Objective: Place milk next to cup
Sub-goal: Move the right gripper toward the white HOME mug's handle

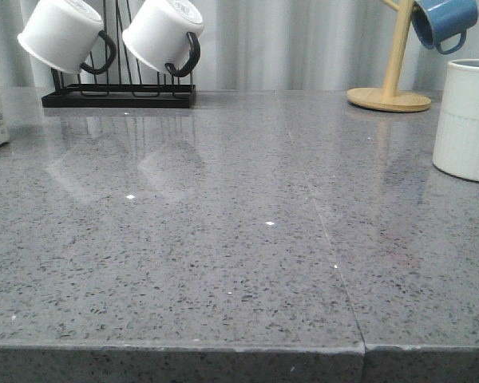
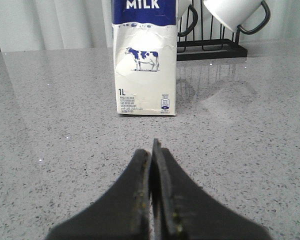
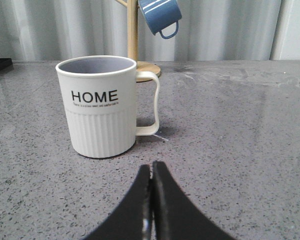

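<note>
While upright, one milk (image 2: 145, 65), one cup (image 3: 101, 107)

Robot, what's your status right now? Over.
Left gripper and right gripper shut, empty. Milk upright, far left; cup far right. Counter between them open.

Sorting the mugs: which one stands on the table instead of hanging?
The HOME mug, upright on the table; the two white mugs and the blue mug hang on racks.
</note>
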You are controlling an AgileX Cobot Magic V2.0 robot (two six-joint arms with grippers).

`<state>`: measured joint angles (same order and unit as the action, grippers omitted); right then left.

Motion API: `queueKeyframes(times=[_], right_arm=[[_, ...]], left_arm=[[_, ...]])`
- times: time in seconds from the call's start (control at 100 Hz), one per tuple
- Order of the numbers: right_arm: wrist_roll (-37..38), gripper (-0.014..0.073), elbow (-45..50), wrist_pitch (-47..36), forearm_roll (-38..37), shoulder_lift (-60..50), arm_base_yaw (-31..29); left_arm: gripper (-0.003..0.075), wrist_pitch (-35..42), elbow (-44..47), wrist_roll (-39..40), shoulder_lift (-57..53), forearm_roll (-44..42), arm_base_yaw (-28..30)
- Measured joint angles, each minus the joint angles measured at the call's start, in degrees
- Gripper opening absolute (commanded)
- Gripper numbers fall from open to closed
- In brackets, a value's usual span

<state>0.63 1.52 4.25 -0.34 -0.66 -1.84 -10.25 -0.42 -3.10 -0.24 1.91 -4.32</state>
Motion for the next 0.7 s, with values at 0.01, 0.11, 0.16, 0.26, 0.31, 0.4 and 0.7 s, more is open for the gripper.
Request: queueKeyframes(times=[0.01, 0.11, 0.16, 0.26, 0.31, 0.4, 0.7], right_arm=[[0.0, -0.0067, 0.0, 0.0, 0.0, 0.0, 0.0], [0.0, -0.0067, 0.0, 0.0, 0.0, 0.0, 0.0], [0.0, -0.0067, 0.0, 0.0, 0.0, 0.0, 0.0], [0.0, -0.0067, 0.0, 0.0, 0.0, 0.0, 0.0], [0.0, -0.0067, 0.0, -0.3, 0.0, 0.0, 0.0], [0.0, -0.0067, 0.0, -1.7, 0.0, 0.0, 0.0], [0.0, -0.0067, -2.9, -1.0, 0.0, 0.0, -0.1]], left_arm=[[-0.002, 0.0, 0.0, 0.0, 0.0, 0.0, 0.0], [-0.002, 0.0, 0.0, 0.0, 0.0, 0.0, 0.0], [-0.002, 0.0, 0.0, 0.0, 0.0, 0.0, 0.0], [-0.002, 0.0, 0.0, 0.0, 0.0, 0.0, 0.0], [-0.002, 0.0, 0.0, 0.0, 0.0, 0.0, 0.0], [-0.002, 0.0, 0.0, 0.0, 0.0, 0.0, 0.0], [-0.002, 0.0, 0.0, 0.0, 0.0, 0.0, 0.1]])
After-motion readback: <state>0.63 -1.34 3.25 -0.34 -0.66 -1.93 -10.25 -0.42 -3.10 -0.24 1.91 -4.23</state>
